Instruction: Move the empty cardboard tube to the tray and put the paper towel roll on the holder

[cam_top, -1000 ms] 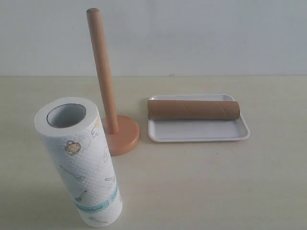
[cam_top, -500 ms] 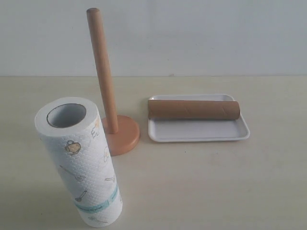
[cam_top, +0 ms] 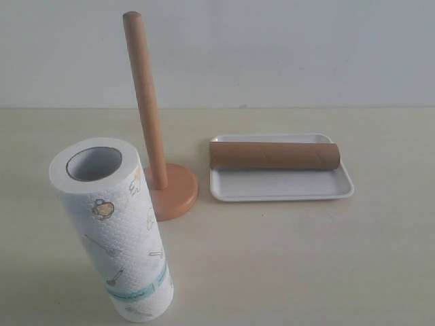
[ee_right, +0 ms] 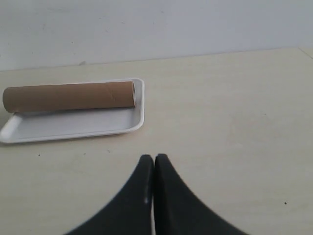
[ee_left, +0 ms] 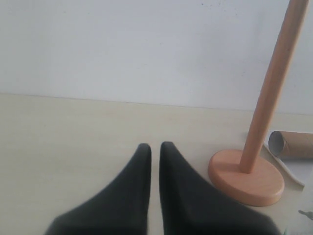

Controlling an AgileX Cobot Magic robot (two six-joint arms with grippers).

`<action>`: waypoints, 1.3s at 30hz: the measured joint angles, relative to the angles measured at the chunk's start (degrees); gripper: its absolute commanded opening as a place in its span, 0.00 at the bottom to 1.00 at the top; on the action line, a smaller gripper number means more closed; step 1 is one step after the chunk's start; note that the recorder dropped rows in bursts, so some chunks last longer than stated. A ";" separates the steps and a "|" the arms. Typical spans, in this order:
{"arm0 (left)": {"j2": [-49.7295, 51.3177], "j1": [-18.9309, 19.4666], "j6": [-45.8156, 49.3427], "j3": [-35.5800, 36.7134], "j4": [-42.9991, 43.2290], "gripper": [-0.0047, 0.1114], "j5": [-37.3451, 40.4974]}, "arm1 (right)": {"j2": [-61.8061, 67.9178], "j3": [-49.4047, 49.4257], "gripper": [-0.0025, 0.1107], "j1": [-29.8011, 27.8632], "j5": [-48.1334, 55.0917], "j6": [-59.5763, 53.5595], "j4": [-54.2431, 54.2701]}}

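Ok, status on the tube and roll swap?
Left gripper shut, empty; right gripper shut, empty. Empty cardboard tube lying across tray. Paper towel roll upright on table beside holder, not yet on it.

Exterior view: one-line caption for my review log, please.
Cardboard tube lying on the white tray; paper towel roll standing upright beside the bare wooden holder.

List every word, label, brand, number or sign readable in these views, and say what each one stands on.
No readable text in any view.
paper towel roll: only utensil drawings and a teal band; any marks on the band are too blurred to read.
cardboard tube: plain brown, no print.
tray: plain white, no label.
holder: bare wood, no mark.
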 measured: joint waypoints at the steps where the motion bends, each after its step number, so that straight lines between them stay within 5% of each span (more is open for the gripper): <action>1: 0.00 0.00 0.00 0.00 0.00 0.09 0.00 | 0.00 0.00 0.02 0.00 0.00 0.21 -0.28; 13: 0.00 0.00 0.00 0.00 0.00 0.09 0.00 | 0.00 0.00 0.02 0.00 1.05 24.13 -18.98; 39: 0.00 0.00 0.00 0.00 0.00 0.09 0.00 | 0.00 0.25 0.02 0.00 1.05 25.61 -19.94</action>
